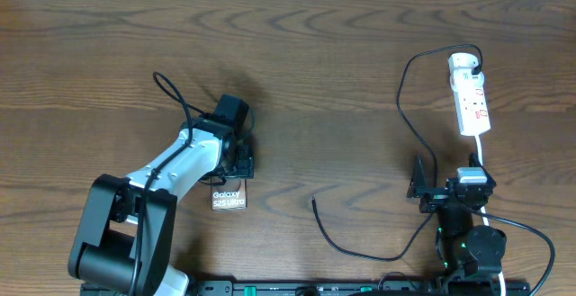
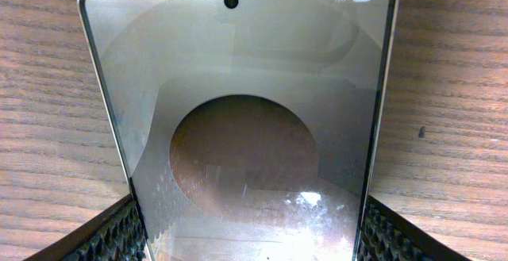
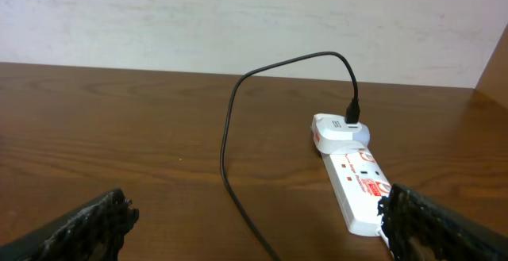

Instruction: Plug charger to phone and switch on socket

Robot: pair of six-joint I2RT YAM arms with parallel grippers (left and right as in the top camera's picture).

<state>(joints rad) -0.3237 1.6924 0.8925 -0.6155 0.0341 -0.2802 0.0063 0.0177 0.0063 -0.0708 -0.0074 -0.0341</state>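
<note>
As both arms hang over the dark wood-grain table, my feeds show the narrow white plastic power strip lying dead ahead of the right gripper. Its long axis runs away from that arm, with red markings on its matte face and a white cord trailing back past the wrist; those fingers are spread wide with nothing between them. Well apart on the other side, the bronze-brown rectangular smartphone sits beneath the left gripper, its long axis pointing away from the robot. The left wrist view has its glossy, reflective glass filling the frame, and the ribbed black pads sit tight against both long edges, so I read that hand as clamped on the handset. The long thin black rubbery charger cable is plugged into a white adapter block at the strip's far, rounded end, arcs out toward the middle and curls back along the near edge. Its small free plug tip rests on bare wood between the two arms, to the phone's right and nearer the left gripper than the right. My judgement, though, is that the free right hand must fetch it. Which short edge carries the phone's port I cannot tell.
</note>
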